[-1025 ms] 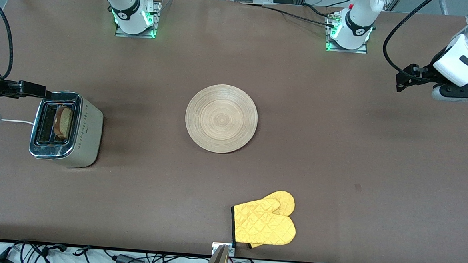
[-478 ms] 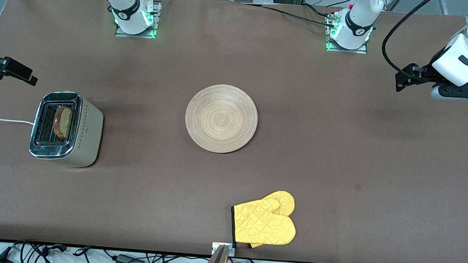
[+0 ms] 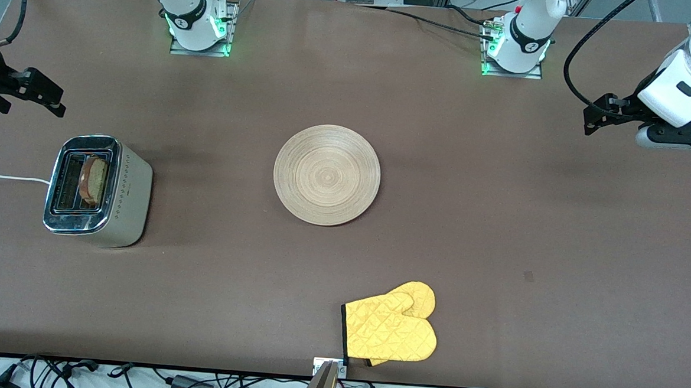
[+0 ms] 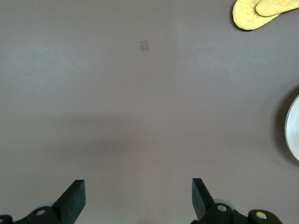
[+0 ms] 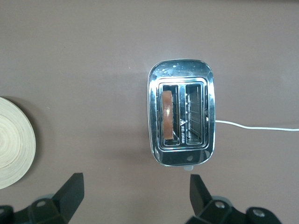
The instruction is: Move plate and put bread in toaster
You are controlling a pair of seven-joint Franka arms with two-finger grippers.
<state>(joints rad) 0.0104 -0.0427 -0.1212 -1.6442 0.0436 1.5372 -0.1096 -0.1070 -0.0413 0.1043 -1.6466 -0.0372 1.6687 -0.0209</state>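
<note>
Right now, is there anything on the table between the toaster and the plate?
No. In the front view only bare brown table lies between the toaster and the plate; the right wrist view shows the same.

The counter (image 3: 497, 225) shows a matt brown surface, smooth, no gloss. The plate (image 3: 326, 174) looks like pale wood, fine concentric grain, satin finish. The toaster (image 3: 97, 190) has a mirror-bright chrome top and matt cream sides; its cord (image 3: 3, 176) is smooth white plastic. The bread (image 3: 93, 179) looks dry and porous with a darker crust. The oven mitt (image 3: 390, 330) is quilted yellow cloth, black trim.
</note>
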